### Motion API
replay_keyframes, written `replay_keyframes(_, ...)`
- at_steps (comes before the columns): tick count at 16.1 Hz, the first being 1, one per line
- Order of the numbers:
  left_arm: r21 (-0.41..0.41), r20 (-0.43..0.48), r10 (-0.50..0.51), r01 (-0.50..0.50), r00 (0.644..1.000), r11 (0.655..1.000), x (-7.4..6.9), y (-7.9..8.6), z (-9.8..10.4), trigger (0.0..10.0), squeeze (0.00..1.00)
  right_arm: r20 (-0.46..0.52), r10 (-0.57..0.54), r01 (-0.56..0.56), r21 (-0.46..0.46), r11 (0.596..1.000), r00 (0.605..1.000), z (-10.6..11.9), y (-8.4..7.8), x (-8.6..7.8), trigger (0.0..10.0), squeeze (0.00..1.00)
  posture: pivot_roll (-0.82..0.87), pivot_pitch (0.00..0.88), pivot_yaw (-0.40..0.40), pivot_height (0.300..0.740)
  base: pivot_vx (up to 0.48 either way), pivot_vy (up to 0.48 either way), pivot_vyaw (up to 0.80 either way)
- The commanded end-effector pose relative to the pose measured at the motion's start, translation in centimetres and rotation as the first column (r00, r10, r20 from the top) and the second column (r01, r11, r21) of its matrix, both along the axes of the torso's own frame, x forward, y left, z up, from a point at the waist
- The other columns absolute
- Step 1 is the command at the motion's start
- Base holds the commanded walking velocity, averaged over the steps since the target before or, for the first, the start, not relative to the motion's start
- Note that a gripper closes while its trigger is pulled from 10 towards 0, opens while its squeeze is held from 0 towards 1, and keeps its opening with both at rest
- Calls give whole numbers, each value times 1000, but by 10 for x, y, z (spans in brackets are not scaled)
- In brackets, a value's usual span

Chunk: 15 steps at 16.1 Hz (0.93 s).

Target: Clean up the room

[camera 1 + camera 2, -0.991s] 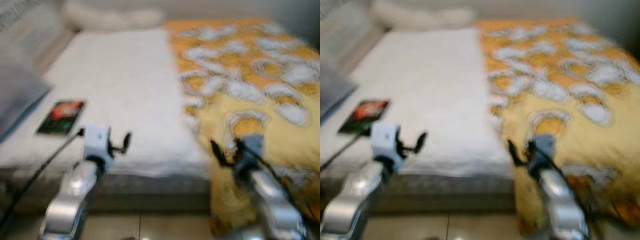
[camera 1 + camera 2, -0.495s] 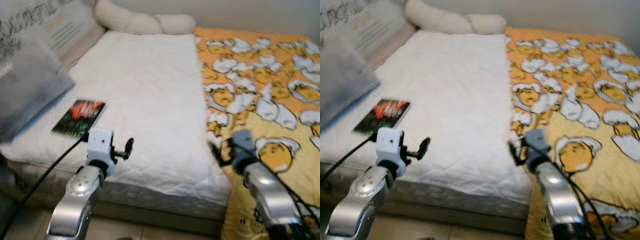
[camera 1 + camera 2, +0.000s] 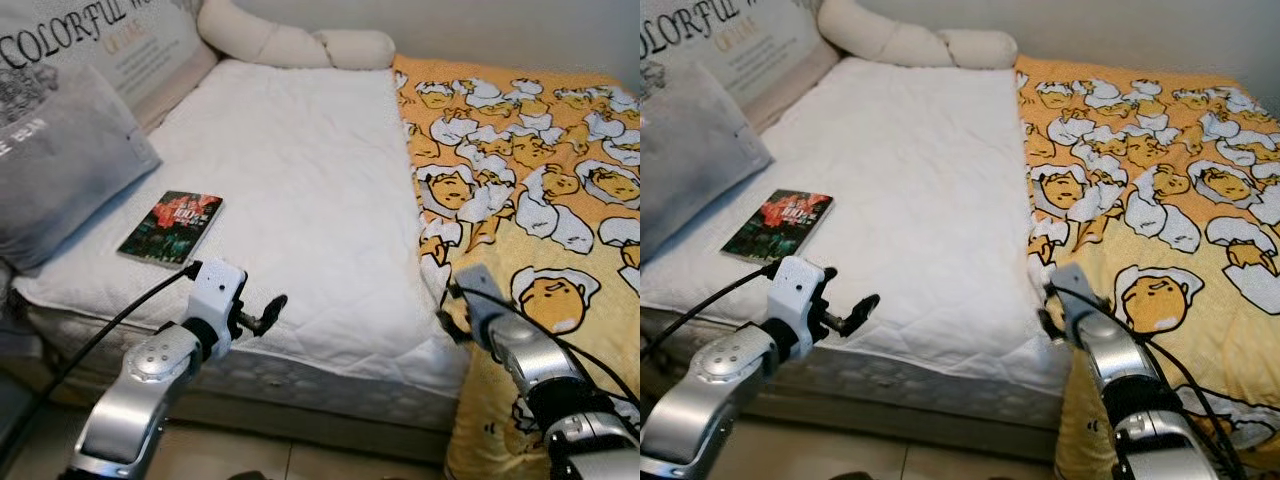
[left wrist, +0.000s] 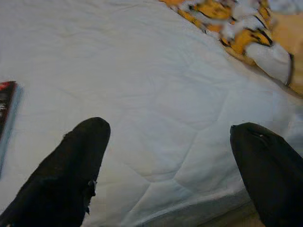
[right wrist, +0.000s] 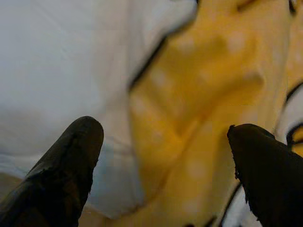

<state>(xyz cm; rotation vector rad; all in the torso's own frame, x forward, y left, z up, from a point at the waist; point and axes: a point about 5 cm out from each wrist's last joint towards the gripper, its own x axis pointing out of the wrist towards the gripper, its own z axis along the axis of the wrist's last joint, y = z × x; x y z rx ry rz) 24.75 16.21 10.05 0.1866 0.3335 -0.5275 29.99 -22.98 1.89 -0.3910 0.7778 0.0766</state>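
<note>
Your view has steadied and closed on the bed (image 3: 300, 200), so with the left gripper (image 4: 170, 161) and right gripper (image 5: 161, 161) both spread empty, the book (image 3: 171, 227) at left of frame looks reachable.

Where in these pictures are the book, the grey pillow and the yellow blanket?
Dark red-covered book (image 3: 172, 227), left eye view, middle of its cover.
Grey printed pillow (image 3: 60, 170), left eye view, its front face.
Yellow cartoon-print blanket (image 3: 1160, 190), right eye view, its top surface.
</note>
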Motion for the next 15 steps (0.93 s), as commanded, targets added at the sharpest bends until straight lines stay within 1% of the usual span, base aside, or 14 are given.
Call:
replay_keyframes(1, 1, 7, -78, 78, 997, 997, 1, -5, 8, 10000, 0, 9, -21, 22, -57, 998, 1000, 3, -9, 4, 10000, 0, -20, 0, 5, 740, 0, 0, 0)
replay_keyframes(3, 17, -11, -148, 148, 989, 989, 0, -4, 11, 10000, 0, -24, -35, 33, -79, 996, 999, -3, -14, 1, 10000, 0, -9, 0, 16, 740, 0, 0, 0)
replay_keyframes(4, 24, -20, -188, 188, 982, 982, -1, -2, 14, 10000, 0, -42, -46, 41, -97, 994, 998, -6, -17, -1, 8431, 0, -2, 0, 31, 740, 0, 0, 0)
replay_keyframes(5, 27, -23, -202, 203, 979, 979, -1, -1, 15, 10000, 0, -48, -53, 48, -103, 993, 997, -7, -18, -2, 8431, 0, -3, 0, 37, 740, 0, 0, 0)
replay_keyframes(6, 34, -39, -233, 234, 972, 972, -3, 0, 16, 10000, 0, -60, -77, 68, -135, 988, 995, -9, -25, -6, 3137, 0, -7, 0, 52, 740, 0, 0, 0)
replay_keyframes(7, 39, -48, -250, 252, 967, 967, -4, 0, 17, 10000, 0, -64, -100, 91, -129, 987, 993, -11, -28, -8, 0, 0, -9, 0, 57, 740, 0, 0, 0)
replay_keyframes(8, 38, -52, -260, 262, 964, 964, -5, 0, 17, 10000, 0, -66, -114, 105, -120, 987, 991, -12, -29, -10, 0, 0, -11, 0, 61, 740, 0, 0, 0)
replay_keyframes(11, 30, -59, -287, 289, 956, 957, -5, -4, 18, 10000, 0, -83, -113, 100, -142, 985, 990, -18, -36, -19, 0, 0, -17, 0, 67, 740, 0, 0, 0)
replay_keyframes(15, 24, -72, -315, 317, 946, 948, -7, -6, 17, 10000, 0, -89, -95, 80, -164, 983, 991, -19, -41, -22, 0, 0, -27, 0, 62, 740, 0, 0, 0)
